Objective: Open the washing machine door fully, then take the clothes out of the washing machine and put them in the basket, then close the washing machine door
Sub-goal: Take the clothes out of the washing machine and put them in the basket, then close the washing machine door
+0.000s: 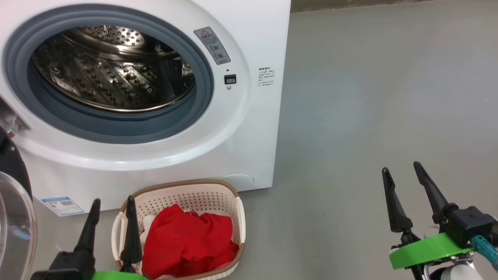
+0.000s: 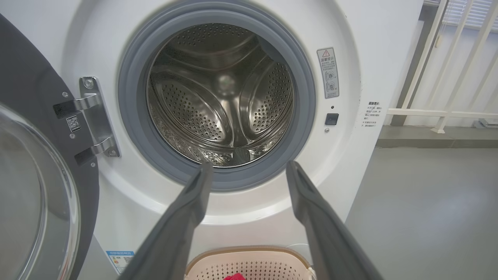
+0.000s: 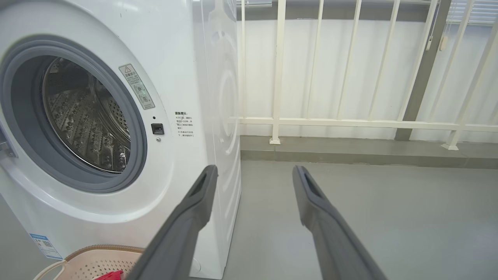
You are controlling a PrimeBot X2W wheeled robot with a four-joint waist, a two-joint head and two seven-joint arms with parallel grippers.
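The white washing machine stands with its steel drum showing no clothes inside. Its black round door hangs swung open at the left, the glass bowl at the head view's lower left edge. The cream basket sits on the floor before the machine, holding red clothes with a bit of white cloth. My left gripper is open, low at the basket's left rim. My right gripper is open over bare floor, well right of the basket. Both hold nothing.
Grey floor stretches to the right of the machine. A white railing on a low kerb stands behind and to the right. The open door's hinge sits on the machine's left front.
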